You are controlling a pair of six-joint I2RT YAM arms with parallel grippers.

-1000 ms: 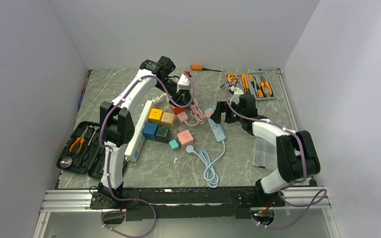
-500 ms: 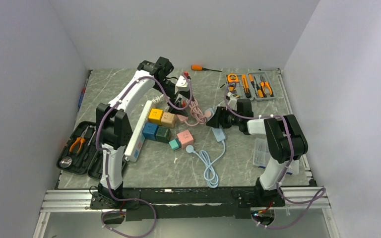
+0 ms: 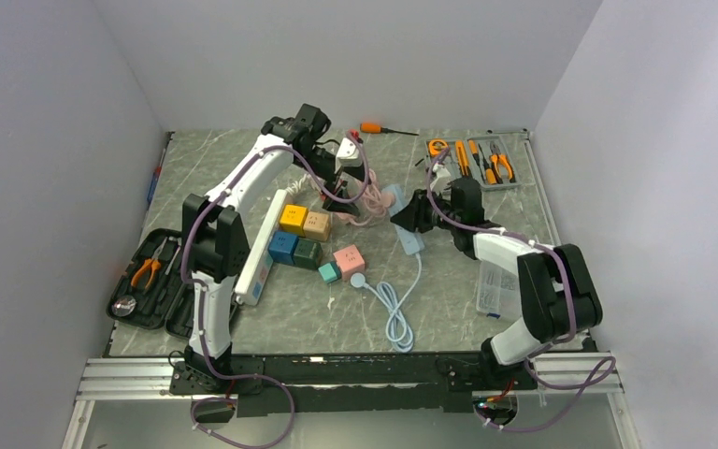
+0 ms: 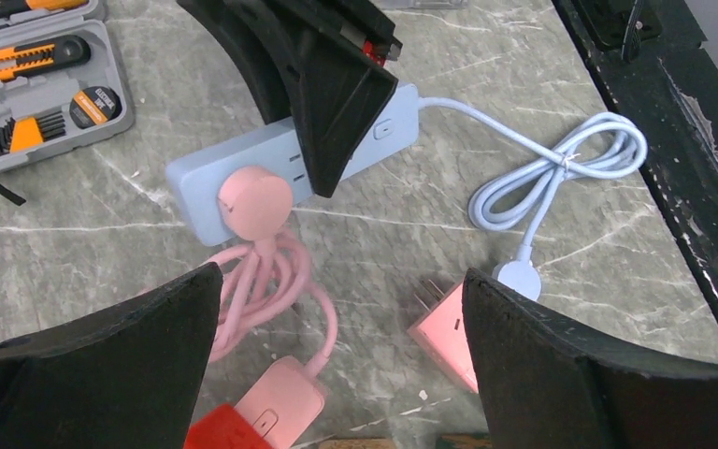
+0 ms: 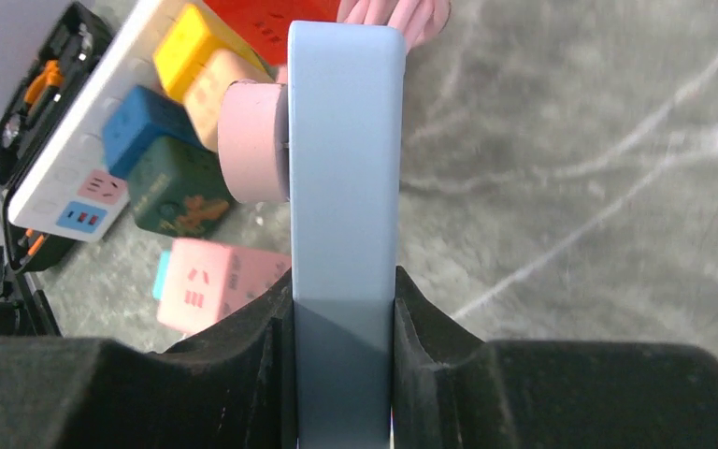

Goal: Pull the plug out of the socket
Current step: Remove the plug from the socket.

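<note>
The pink plug [image 4: 255, 201] sits seated in the blue power strip [image 4: 208, 176], its round back facing our left claw [image 4: 341, 276]; it lies ahead of that claw, well off the centre of the gap; the fingers stand wide apart and hold nothing, spread, we judge, to close around the plug. Our right claw [image 5: 344, 299] is clamped on the strip's two flanks, with the plug projecting from the strip's face ahead of its fingertips; we judge this grip anchors the socket, so a pull parts the two instead of dragging both. The pink cable [image 4: 266, 281] coils beyond the left fingers, touching the plug; it could snag.
</note>
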